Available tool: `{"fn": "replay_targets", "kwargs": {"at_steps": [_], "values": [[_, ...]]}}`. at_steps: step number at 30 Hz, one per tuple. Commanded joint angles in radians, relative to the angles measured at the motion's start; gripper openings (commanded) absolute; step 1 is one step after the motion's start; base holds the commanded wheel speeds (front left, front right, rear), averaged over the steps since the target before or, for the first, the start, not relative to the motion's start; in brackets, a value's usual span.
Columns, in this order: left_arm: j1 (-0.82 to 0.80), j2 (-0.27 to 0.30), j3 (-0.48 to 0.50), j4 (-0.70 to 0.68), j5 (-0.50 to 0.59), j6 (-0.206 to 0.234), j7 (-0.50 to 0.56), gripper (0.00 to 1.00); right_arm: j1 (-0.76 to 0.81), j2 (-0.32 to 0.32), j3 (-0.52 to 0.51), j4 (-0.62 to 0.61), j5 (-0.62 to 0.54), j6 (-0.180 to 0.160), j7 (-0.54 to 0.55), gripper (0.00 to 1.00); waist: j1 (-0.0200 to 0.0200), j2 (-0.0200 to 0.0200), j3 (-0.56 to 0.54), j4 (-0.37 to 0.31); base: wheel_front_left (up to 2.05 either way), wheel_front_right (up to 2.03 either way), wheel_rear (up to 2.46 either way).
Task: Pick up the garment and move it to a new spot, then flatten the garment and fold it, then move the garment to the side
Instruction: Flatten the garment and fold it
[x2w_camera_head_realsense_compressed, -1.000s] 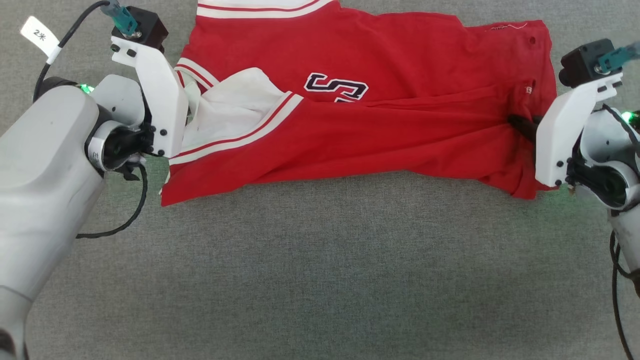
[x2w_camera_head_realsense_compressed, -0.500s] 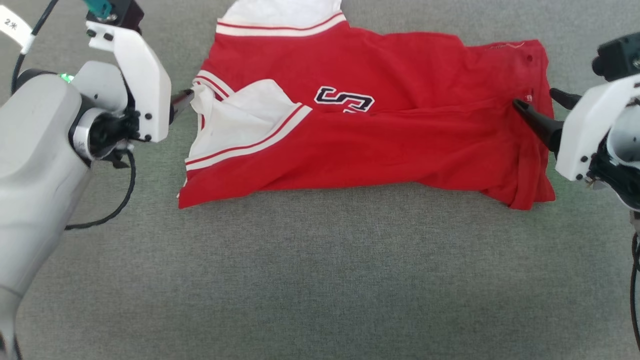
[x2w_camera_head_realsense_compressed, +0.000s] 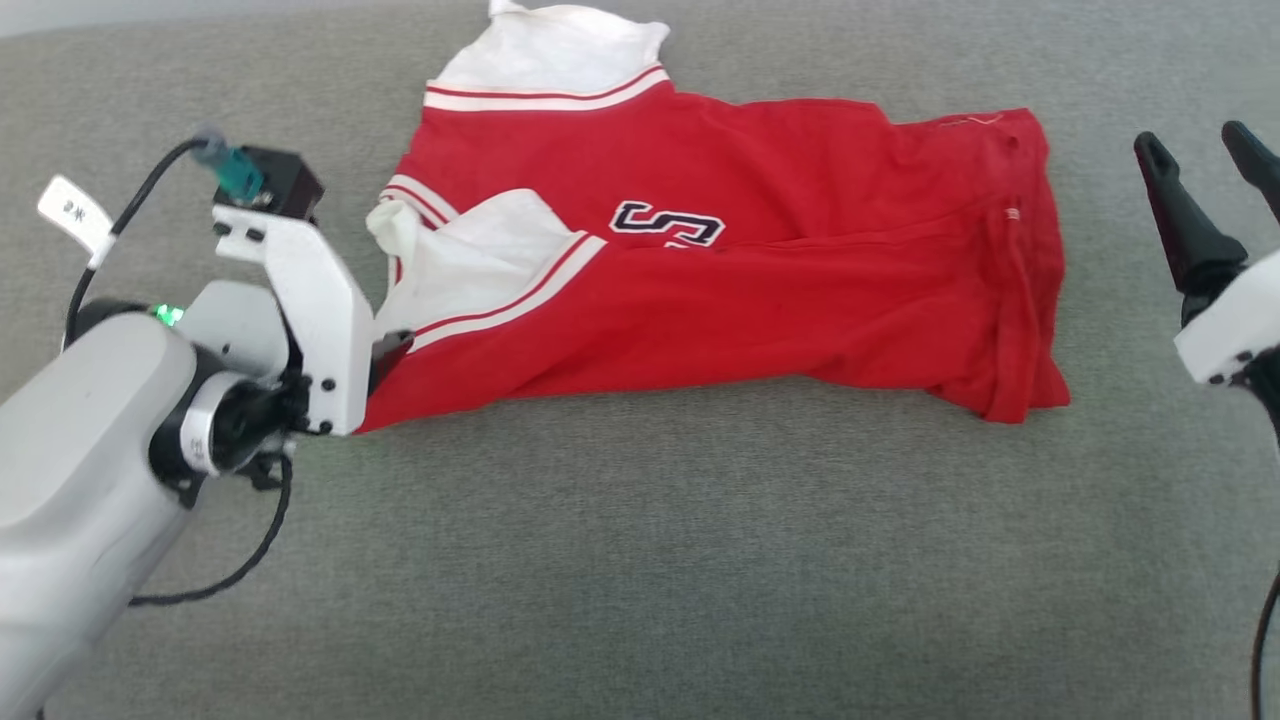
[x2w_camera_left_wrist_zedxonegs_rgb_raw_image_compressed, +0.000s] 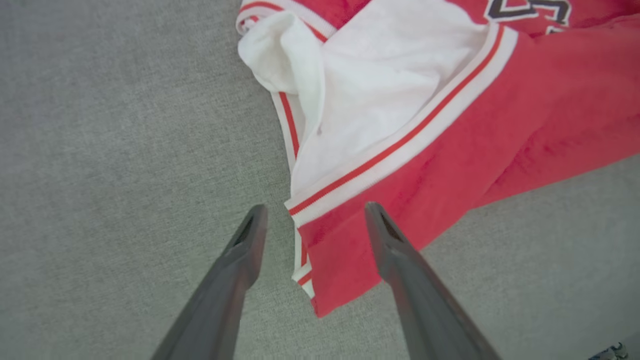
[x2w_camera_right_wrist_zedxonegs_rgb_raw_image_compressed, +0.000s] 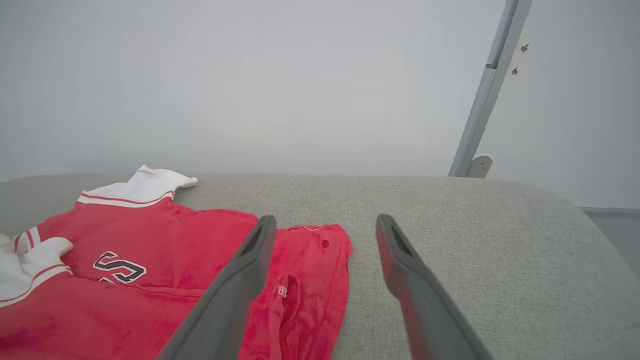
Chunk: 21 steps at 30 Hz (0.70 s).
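Observation:
The garment (x2w_camera_head_realsense_compressed: 720, 280) is a red jersey with white sleeves and striped trim, lying folded lengthwise across the grey cushion, with part of its black-and-white lettering showing. In the left wrist view the garment (x2w_camera_left_wrist_zedxonegs_rgb_raw_image_compressed: 450, 125) has its near left corner lying loose between the fingers of my left gripper (x2w_camera_left_wrist_zedxonegs_rgb_raw_image_compressed: 315, 214), which is open and holds nothing. From the head, that left gripper (x2w_camera_head_realsense_compressed: 388, 352) sits at the jersey's front left corner, mostly hidden by its white mount. My right gripper (x2w_camera_head_realsense_compressed: 1192, 142) stands open and raised, well right of the hem. From the right wrist, the right gripper (x2w_camera_right_wrist_zedxonegs_rgb_raw_image_compressed: 326, 222) hangs to the right of the garment (x2w_camera_right_wrist_zedxonegs_rgb_raw_image_compressed: 175, 280).
The grey upholstered surface (x2w_camera_head_realsense_compressed: 640, 560) stretches wide in front of the jersey. Its rounded back edge (x2w_camera_right_wrist_zedxonegs_rgb_raw_image_compressed: 400, 182) meets a pale wall. A grey metal post (x2w_camera_right_wrist_zedxonegs_rgb_raw_image_compressed: 487, 95) rises at the far right. A black cable (x2w_camera_head_realsense_compressed: 240, 560) loops under my left wrist.
Both grippers have opened and let go of the jersey. The right one drew off to the right and rose; the left one came to the front left corner. The head view shifted too.

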<state>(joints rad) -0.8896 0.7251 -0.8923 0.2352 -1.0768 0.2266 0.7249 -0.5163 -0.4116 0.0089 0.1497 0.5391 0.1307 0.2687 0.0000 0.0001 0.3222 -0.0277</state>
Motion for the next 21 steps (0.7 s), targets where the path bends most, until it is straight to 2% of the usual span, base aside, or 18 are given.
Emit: {"fn": "replay_targets", "kwargs": {"at_steps": [1, 5, 10, 17, 18, 19, 20, 21], "values": [[0.020, 0.007, 0.008, -0.013, -0.020, 0.017, 0.004, 1.00, 0.024, 0.016, -0.017, -0.019, -0.016, 0.000, -0.011, 1.00, 0.0000, -0.0001, 0.001, -0.013, 0.00, 0.00, 0.00], [0.066, 0.031, 0.022, -0.037, -0.040, 0.069, 0.006, 1.00, 0.096, 0.074, -0.089, -0.090, -0.046, 0.000, -0.013, 1.00, 0.0000, -0.0001, 0.008, -0.040, 0.00, 0.00, 0.00], [0.107, 0.045, 0.032, -0.009, -0.062, 0.099, 0.001, 1.00, 0.179, 0.140, -0.154, -0.167, -0.061, 0.000, 0.002, 1.00, 0.0000, -0.0001, 0.025, -0.069, 0.00, 0.00, 0.00], [0.129, 0.009, 0.042, 0.116, -0.089, 0.089, -0.020, 1.00, 0.259, 0.173, -0.143, -0.225, -0.028, 0.000, 0.090, 1.00, 0.0000, -0.0001, 0.047, -0.094, 0.00, 0.00, 0.00], [0.135, 0.002, 0.037, 0.133, -0.098, 0.083, -0.008, 0.93, 0.267, 0.170, -0.135, -0.227, -0.018, 0.000, 0.110, 1.00, 0.0000, -0.0001, 0.048, -0.096, 0.00, 0.00, 0.00], [0.142, -0.004, 0.030, 0.146, -0.106, 0.074, 0.003, 0.44, 0.275, 0.169, -0.127, -0.227, -0.007, 0.000, 0.135, 1.00, 0.0000, -0.0001, 0.050, -0.098, 0.00, 0.00, 0.00], [0.145, -0.007, 0.027, 0.157, -0.111, 0.070, 0.010, 0.00, 0.279, 0.165, -0.114, -0.229, 0.004, 0.000, 0.161, 1.00, 0.0000, -0.0001, 0.052, -0.099, 0.00, 0.00, 0.00], [0.146, -0.010, 0.023, 0.162, -0.110, 0.064, 0.014, 0.00, 0.281, 0.159, -0.104, -0.231, 0.010, 0.000, 0.185, 1.00, 0.0000, -0.0001, 0.054, -0.099, 0.00, 0.00, 0.00]]}}
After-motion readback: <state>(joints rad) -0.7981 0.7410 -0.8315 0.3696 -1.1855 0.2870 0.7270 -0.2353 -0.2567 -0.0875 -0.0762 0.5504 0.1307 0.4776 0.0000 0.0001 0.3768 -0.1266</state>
